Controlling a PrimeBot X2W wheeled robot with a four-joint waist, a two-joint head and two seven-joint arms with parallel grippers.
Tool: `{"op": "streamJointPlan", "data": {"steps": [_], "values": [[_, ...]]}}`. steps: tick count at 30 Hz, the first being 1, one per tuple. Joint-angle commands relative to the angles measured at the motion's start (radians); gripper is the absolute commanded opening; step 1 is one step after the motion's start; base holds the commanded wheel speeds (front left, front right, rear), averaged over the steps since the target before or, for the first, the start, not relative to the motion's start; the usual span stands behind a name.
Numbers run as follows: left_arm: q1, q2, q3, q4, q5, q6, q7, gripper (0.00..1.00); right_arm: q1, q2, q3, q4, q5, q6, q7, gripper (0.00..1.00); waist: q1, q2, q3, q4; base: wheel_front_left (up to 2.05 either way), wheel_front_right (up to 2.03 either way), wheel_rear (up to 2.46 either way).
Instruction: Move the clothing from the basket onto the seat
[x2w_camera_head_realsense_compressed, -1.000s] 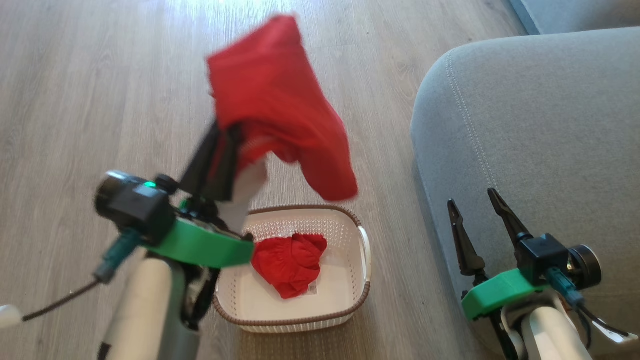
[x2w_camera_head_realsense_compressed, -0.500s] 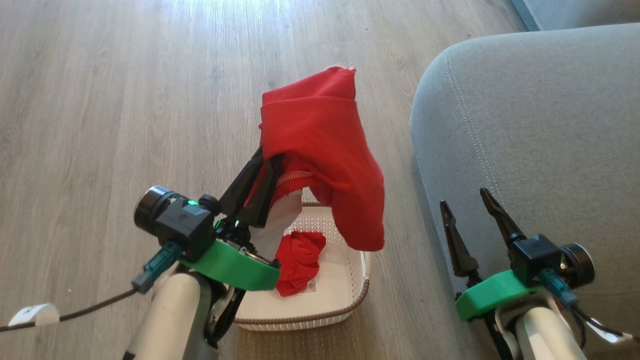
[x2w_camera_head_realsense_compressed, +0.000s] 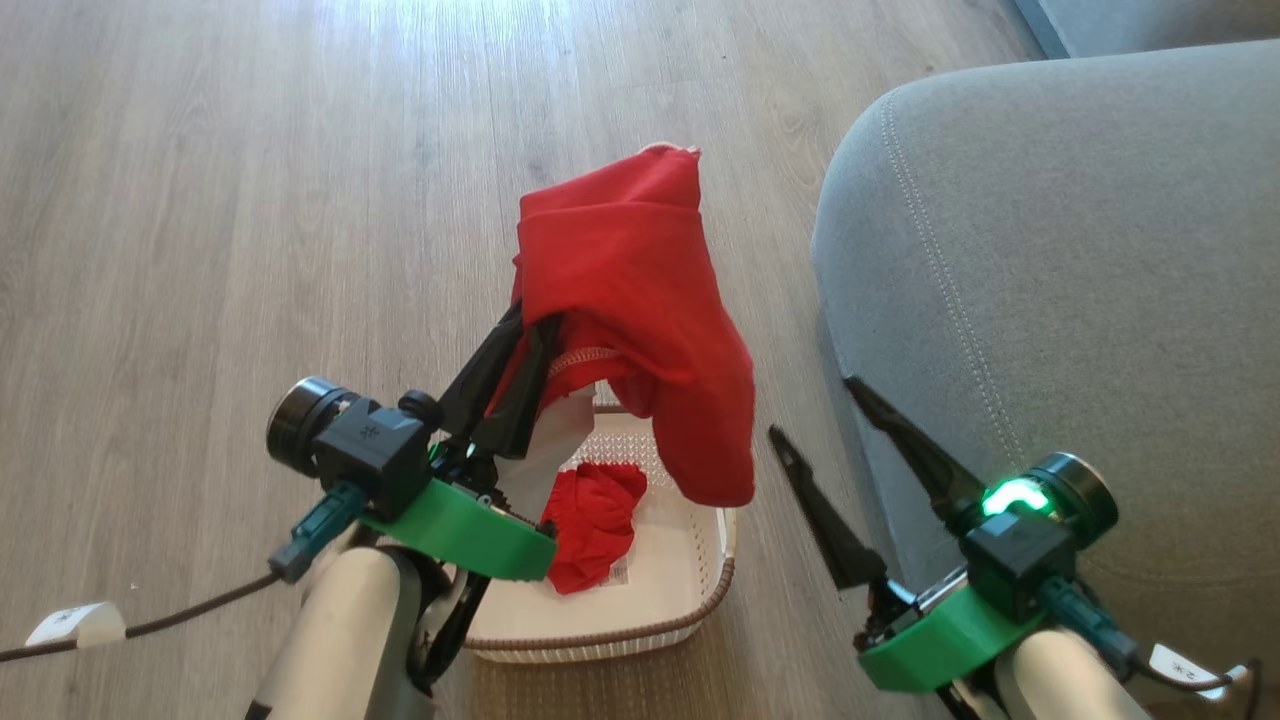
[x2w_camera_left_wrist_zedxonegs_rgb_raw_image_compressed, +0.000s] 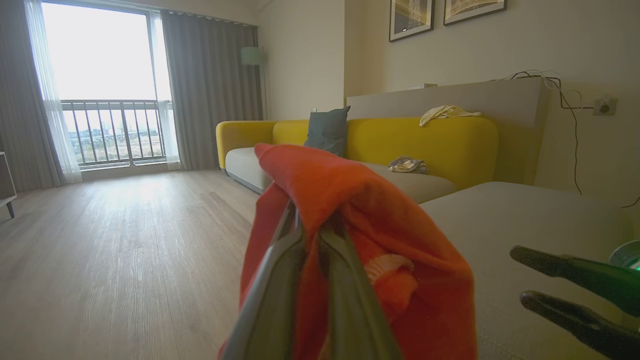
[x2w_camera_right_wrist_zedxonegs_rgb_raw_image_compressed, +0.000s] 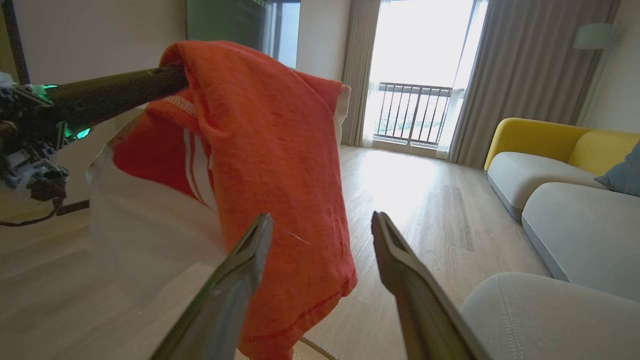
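The left gripper (x2w_camera_head_realsense_compressed: 520, 340), low in the centre of the head view, is clamped on a red garment (x2w_camera_head_realsense_compressed: 640, 330). Its dark fingertips are buried in the folds, so the exact pinch point is hard to make out. The garment hangs from the fingers in mid-frame, over the far edge of the basket (x2w_camera_head_realsense_compressed: 700, 610), clear of the floor (x2w_camera_head_realsense_compressed: 250, 200) and apart from the seat (x2w_camera_head_realsense_compressed: 1080, 280). It is a soft knit, draped in heavy folds, with a stitched hem near the fingers. The right wrist view shows a white panel (x2w_camera_right_wrist_zedxonegs_rgb_raw_image_compressed: 145, 240) and thin white stripes on its underside.

The right gripper (x2w_camera_head_realsense_compressed: 812, 408), at lower right, has its fingers spread wide and holds nothing.

A second red garment (x2w_camera_head_realsense_compressed: 590, 525) lies crumpled inside the basket. The basket is cream perforated plastic with a brown woven-look rim, and its near-left part is hidden behind the left arm (x2w_camera_head_realsense_compressed: 340, 640). The seat is grey upholstery with a rounded corner and pale stitching. It takes up the right side, cut off by the frame.
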Motion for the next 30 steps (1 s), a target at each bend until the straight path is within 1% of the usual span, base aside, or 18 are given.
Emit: {"op": "streamJointPlan", "data": {"steps": [1,5,11,19,30], "values": [[-0.046,-0.001,0.041,-0.031,0.007,0.001,-0.005,0.0,-0.03,-0.03,0.039,-0.049,0.006,0.0,-0.006,1.0,0.0001,0.0,-0.001,-0.001,0.0,0.0,0.0],[-0.047,-0.001,0.038,-0.029,0.013,0.0,-0.005,0.0,-0.038,-0.049,0.057,-0.056,0.003,0.0,-0.006,1.0,0.0001,0.0,-0.001,-0.002,0.0,0.0,0.0],[-0.045,-0.001,0.009,-0.028,0.008,-0.002,-0.005,0.0,-0.056,-0.05,0.062,-0.039,0.007,0.0,-0.006,1.0,0.0001,0.0,-0.004,0.002,0.0,0.0,0.0],[-0.049,-0.001,-0.049,-0.019,0.008,-0.006,-0.005,0.0,-0.098,-0.069,0.118,-0.017,0.024,0.0,-0.006,1.0,0.0001,0.0,-0.004,0.014,0.0,0.0,0.0],[-0.05,-0.001,-0.141,0.01,0.001,-0.01,-0.005,0.0,-0.129,-0.073,0.136,0.042,-0.001,0.0,-0.006,1.0,0.0001,0.0,-0.007,0.028,0.0,0.0,0.0]]}}
